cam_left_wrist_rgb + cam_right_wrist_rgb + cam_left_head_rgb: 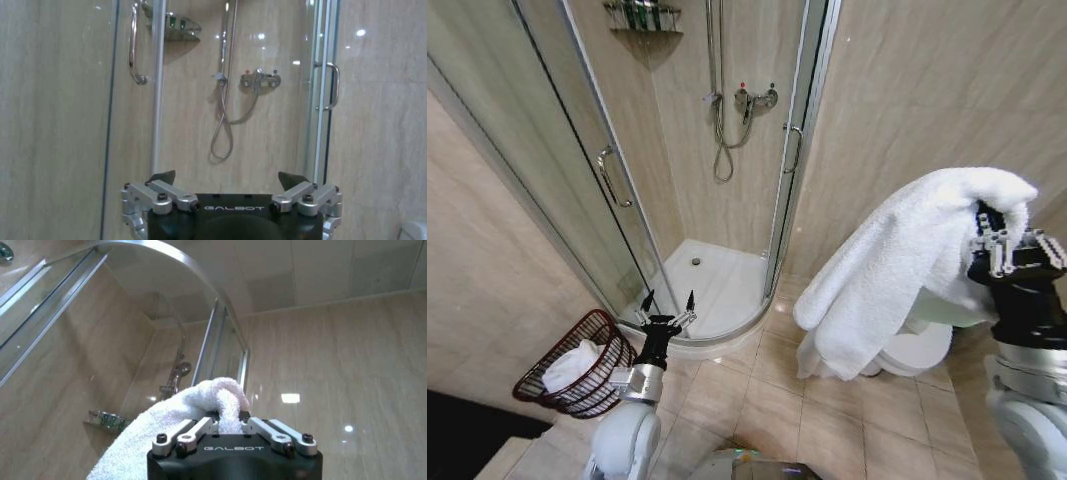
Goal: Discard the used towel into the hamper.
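"GALBOT" in pale letters on the left pincer [227, 186] body, the same on the right pincer [229, 426] body

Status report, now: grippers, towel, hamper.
Right gripper shut on white towel, held high. Left gripper open, empty, low beside hamper. Hamper on floor, white cloth inside. Nothing between them.

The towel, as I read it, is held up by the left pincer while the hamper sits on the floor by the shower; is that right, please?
Not quite: the right pincer holds the towel up, as the head view shows. The left pincer is open and holds nothing. The hamper does sit on the floor by the shower.
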### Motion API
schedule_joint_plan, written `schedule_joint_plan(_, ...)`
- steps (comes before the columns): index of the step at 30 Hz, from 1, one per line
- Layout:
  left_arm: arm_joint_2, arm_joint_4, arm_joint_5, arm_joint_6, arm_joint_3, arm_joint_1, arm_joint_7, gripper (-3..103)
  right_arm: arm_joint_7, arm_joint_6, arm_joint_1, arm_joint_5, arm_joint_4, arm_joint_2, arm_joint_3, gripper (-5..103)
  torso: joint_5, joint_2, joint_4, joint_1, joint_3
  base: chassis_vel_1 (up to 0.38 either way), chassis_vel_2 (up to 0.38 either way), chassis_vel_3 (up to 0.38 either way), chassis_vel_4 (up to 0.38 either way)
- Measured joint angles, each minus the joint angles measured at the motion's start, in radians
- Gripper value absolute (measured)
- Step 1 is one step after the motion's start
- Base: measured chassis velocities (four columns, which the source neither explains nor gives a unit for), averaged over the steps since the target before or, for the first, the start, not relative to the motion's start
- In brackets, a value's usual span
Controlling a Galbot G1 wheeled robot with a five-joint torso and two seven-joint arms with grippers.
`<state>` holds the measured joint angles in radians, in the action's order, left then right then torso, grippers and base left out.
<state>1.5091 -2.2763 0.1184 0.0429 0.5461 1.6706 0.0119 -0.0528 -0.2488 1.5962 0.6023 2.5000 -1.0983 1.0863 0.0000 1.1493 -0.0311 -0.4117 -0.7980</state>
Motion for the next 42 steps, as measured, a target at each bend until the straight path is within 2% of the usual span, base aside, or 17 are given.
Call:
schedule_joint_plan(23,0.0,0.0,0.0,0.0,0.0,0.0,0.0,100,-0.002,-0.003,0.002,-0.005,0.0,0.002,-0.013,12,0.0,0.119,0.0,-0.053,-0.065,0.0,0.0,0.0,0.0)
schedule_joint_plan(42,0.0,0.0,0.0,0.0,0.0,0.0,0.0,100,-0.001,-0.005,0.002,-0.006,0.0,0.004,-0.01,12,0.0,0.233,0.0,-0.106,-0.127,0.0,0.0,0.0,0.0)
